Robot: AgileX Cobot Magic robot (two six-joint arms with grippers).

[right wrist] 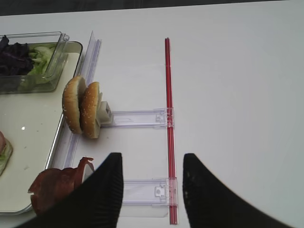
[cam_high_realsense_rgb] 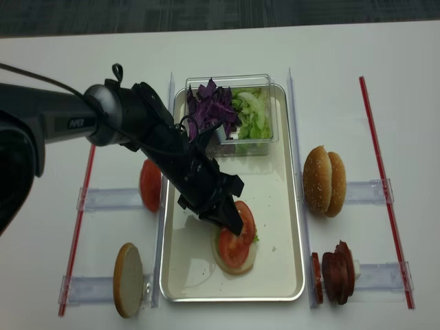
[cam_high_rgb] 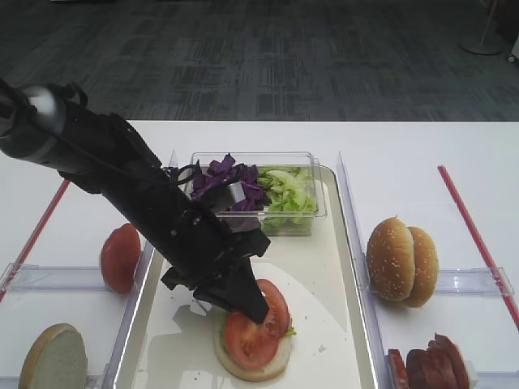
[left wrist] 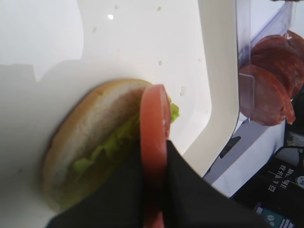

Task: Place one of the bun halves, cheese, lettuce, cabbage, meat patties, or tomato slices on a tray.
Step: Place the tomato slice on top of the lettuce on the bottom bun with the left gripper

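My left gripper (left wrist: 154,159) is shut on a red tomato slice (left wrist: 154,118) held on edge. It hangs just over a bun half (left wrist: 90,128) topped with lettuce (left wrist: 111,147) on the cream tray (left wrist: 142,42). From above, a second tomato slice (cam_high_rgb: 250,340) lies flat on that bun half (cam_high_rgb: 235,363), and the held slice (cam_high_rgb: 277,306) leans beside the gripper (cam_high_rgb: 259,312). My right gripper (right wrist: 153,161) stands open over the bare table right of the tray, near the meat patties (right wrist: 54,187). No cheese shows.
A clear tub (cam_high_rgb: 312,212) at the tray's far end holds purple cabbage (cam_high_rgb: 227,180) and lettuce (cam_high_rgb: 288,190). Seeded bun tops (cam_high_rgb: 401,259) stand right of the tray. A tomato end (cam_high_rgb: 120,258) and a bun base (cam_high_rgb: 53,356) stand left. Red strips (cam_high_rgb: 474,235) edge the work area.
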